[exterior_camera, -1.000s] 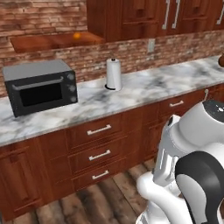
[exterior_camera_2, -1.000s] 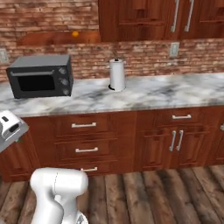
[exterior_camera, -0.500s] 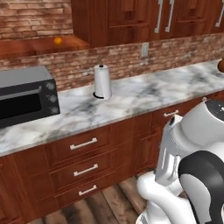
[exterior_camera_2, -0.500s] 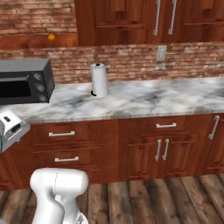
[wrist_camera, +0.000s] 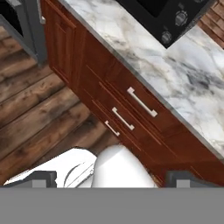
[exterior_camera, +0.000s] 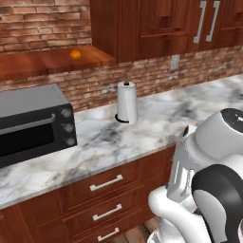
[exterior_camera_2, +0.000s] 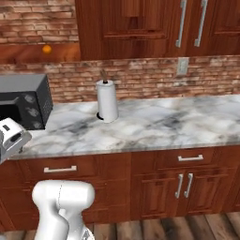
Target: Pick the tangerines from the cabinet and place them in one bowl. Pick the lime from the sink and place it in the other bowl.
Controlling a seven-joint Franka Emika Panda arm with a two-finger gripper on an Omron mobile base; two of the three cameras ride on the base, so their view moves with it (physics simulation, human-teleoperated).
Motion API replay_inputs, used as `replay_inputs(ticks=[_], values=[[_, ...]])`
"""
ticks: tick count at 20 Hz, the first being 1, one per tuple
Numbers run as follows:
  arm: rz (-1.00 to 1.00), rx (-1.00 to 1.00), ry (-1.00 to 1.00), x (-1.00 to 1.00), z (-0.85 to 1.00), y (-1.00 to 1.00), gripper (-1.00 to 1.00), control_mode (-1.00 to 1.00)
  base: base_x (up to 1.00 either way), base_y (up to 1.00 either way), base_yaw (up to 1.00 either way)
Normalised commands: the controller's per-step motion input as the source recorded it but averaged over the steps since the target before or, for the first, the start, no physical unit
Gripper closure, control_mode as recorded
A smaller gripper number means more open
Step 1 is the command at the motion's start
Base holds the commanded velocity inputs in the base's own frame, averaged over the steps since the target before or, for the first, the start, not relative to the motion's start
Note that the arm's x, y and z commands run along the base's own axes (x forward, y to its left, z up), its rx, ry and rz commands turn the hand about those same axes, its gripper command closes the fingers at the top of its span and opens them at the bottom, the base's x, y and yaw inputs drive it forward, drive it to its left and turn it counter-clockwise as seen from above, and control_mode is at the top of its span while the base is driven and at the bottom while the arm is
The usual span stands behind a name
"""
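The two-finger gripper (wrist_camera: pixel 111 175), jaws spread wide and empty, points down toward the wooden floor and drawer fronts. One small round orange tangerine (exterior_camera: pixel 75 54) rests on the reddish-brown wooden cabinet shelf (exterior_camera: pixel 47 61), well above and beyond the gripper. Black toaster oven (exterior_camera: pixel 33 122) and white paper-towel roll (exterior_camera: pixel 126 102) stand between, below the shelf.
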Motion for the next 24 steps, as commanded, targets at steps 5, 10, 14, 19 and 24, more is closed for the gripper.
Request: replay_inputs(ticks=[5,10,14,19,24], values=[[0.0,0.0,0.0,0.0,0.0,0.0,-1.0,1.0,0.71,0.09,0.0],[-0.01,0.05,-0.03,0.49,0.61,0.22,-1.0,-1.0,0.0,0.0,0.0],[-0.05,0.04,-0.01,0.33,0.88,0.17,-1.0,-1.0,0.0,0.0,0.0],[-0.08,0.03,-0.04,0.2,0.94,0.18,-1.0,-1.0,0.0,0.0,0.0],[-0.11,0.03,-0.12,0.18,0.89,0.22,-1.0,-1.0,0.0,0.0,0.0]])
